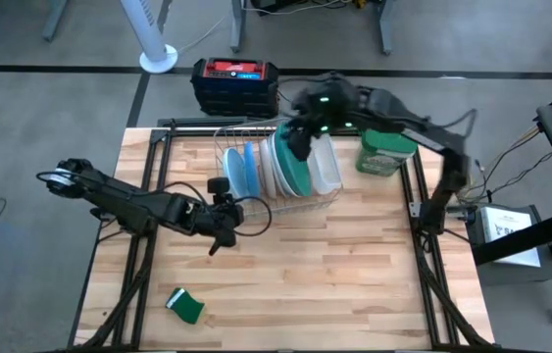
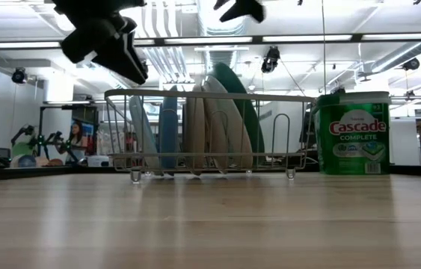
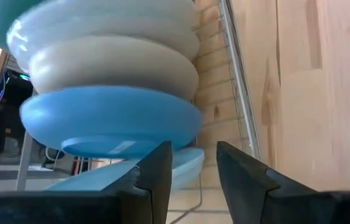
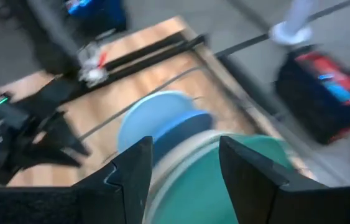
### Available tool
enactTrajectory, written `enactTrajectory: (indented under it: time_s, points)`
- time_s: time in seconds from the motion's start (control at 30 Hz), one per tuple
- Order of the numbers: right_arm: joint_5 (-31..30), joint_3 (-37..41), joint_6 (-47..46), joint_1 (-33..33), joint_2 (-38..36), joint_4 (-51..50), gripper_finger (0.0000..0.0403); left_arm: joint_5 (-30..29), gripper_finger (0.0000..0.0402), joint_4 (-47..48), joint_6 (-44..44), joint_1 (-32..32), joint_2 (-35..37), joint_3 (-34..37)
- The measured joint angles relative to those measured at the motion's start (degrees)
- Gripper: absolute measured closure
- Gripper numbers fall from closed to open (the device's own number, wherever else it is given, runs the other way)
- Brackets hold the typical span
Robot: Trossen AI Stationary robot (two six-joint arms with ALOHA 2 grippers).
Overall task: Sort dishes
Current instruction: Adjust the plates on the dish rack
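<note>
While right hand hovers open over racked plates, left hand open beside them

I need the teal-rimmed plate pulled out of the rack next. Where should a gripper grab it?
Probably the top rim of the teal-rimmed plate, coming from above: it stands on edge in the wire rack, white plates against one face, so only its upper edge is free.
</note>
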State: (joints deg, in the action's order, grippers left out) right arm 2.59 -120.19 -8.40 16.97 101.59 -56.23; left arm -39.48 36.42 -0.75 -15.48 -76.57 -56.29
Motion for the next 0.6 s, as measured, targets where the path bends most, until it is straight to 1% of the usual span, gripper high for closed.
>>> enactTrajectory:
  time_s: [0.03,0.07,0.13,0.17,0.2,0.23,0.3,0.4,0.5,0.6]
  points:
    - [1.76,-2.05,2.13,0.05,2.17,-1.26,0.0227,0.02,0.0285,0.15,0.0,0.02,0.01,0.34]
    - [2.82,-4.25,6.39,0.05,4.32,-3.05,0.0228,0.04,0.0285,0.21,0.01,0.02,-0.01,0.63]
    - [3.26,-8.56,22.01,-0.04,8.09,-8.87,0.023,0.02,0.0285,0.01,0.21,0.02,-0.01,1.21]
    - [2.2,-10.52,28.95,-0.25,9.78,-12.22,0.0232,0.02,0.0285,0.08,0.34,0.02,0.02,1.65]
    - [0.19,-12.19,33.33,-0.39,11.24,-14.06,0.0234,0.04,0.0285,0.2,0.61,0.02,0.04,2.15]
    - [-1.72,-13.52,35.5,-0.41,12.51,-13.76,0.0237,0.07,0.0285,0.62,1.24,0.02,0.18,2.61]
    - [-3.17,-14.81,36.78,0.18,14.51,-11.35,0.0244,-0.01,0.0285,2.03,2.99,0.02,0.88,3.34]
    - [0.59,-14.64,37.45,2.01,15.59,-8.22,0.0259,-0.33,0.0285,5.18,6.73,0.02,2.57,3.74]
    - [0.69,-14.66,38.01,3.57,16.5,-7.86,0.0277,-0.62,0.0285,7.12,9.91,0.0,4.35,3.8]
    - [0.74,-14.55,37.99,4.29,18.12,-8.3,0.0297,-1.16,0.0285,7.09,10.56,-0.01,5.92,4.4]
